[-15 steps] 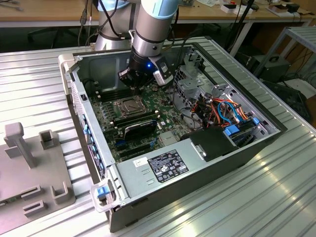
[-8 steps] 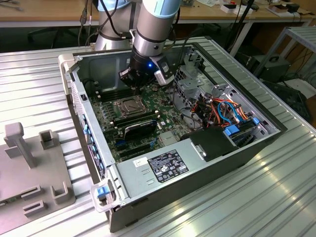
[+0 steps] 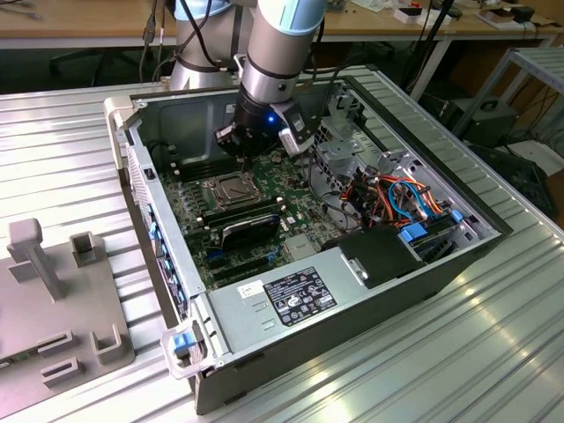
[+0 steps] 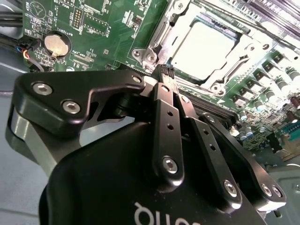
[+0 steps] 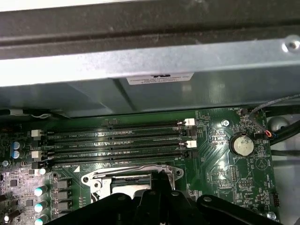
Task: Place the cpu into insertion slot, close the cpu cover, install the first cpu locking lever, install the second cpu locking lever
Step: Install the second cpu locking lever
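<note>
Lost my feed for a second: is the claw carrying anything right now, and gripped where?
Nothing is held. In the second wrist view the claw is shut with nothing between its tips, just beside the cpu cover, which lies closed over the cpu.

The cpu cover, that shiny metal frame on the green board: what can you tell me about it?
The cpu cover is a silvery metal frame with a square window, and the pale top of the cpu shows through it. It lies flat and closed over the socket on the green motherboard, with screws at its corners and thin metal levers along its edges. In the exterior view it sits beside the long black memory slots. The gripper hangs just above one edge, fingers together; whether they touch the frame cannot be told.
</note>
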`<state>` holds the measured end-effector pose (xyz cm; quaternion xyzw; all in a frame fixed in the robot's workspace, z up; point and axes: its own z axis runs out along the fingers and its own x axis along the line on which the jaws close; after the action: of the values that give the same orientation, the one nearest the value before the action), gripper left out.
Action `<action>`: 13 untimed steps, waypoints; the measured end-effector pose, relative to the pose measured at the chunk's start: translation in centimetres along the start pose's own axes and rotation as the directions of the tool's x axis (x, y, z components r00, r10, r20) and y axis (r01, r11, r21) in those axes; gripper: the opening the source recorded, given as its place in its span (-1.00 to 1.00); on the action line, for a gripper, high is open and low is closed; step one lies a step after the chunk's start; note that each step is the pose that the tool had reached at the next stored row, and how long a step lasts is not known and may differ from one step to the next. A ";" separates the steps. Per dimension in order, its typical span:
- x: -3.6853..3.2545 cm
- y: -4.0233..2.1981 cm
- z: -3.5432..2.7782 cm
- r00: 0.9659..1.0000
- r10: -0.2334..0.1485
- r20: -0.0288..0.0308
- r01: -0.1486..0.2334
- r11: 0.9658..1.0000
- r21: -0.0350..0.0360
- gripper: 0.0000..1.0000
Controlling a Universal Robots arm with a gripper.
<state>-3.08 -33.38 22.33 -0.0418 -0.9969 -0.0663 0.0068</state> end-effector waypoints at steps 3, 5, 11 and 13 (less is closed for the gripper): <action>-0.02 -0.27 -0.04 1.000 0.000 0.000 0.000 1.000 0.000 -0.79; -0.04 -0.46 -0.06 1.000 0.000 0.000 0.000 1.000 0.000 -0.79; -0.05 -0.56 -0.07 1.000 0.000 0.000 0.000 1.000 0.000 -0.79; -0.05 -0.56 -0.07 1.000 0.000 0.000 0.000 1.000 0.000 -0.79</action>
<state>-3.08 -33.95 22.33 -0.0418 -0.9969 -0.0663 0.0068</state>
